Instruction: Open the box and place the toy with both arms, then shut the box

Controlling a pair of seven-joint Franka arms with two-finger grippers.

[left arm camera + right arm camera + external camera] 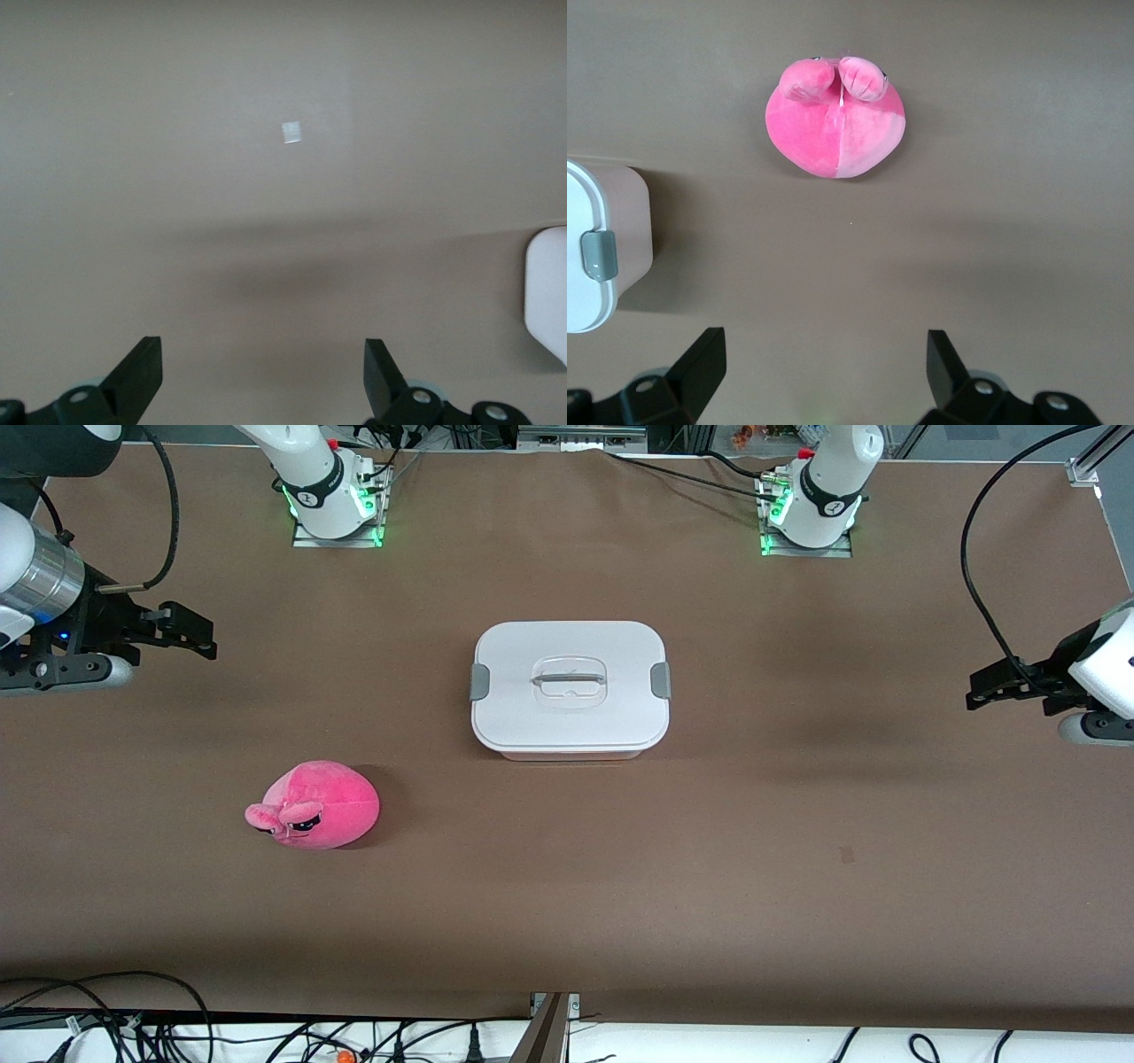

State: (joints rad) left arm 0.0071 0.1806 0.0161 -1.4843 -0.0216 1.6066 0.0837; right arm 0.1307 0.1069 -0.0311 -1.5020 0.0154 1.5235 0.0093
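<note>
Around the box [570,731] we see bare brown table [797,868] on every side, with wide room toward both ends and toward the front camera. It sits mid-table, its white lid [570,688] shut flat, a grey clip [478,682] on each short side and a recessed handle [569,683] in the centre; the right wrist view shows pinkish translucent walls beneath the lid.

Our toy [314,805], a round hot-pink plush with small ears and dark sleepy eyes, lies nearer the front camera than the box, toward the right arm's end, well apart from it.

We find the right gripper [190,633] hanging over the table's edge at its own end, fingers [702,361] spread and empty. Our left gripper [997,688] hangs over the table's other end, fingers [142,372] likewise apart, holding nothing, the lid's corner just in its wrist view.
</note>
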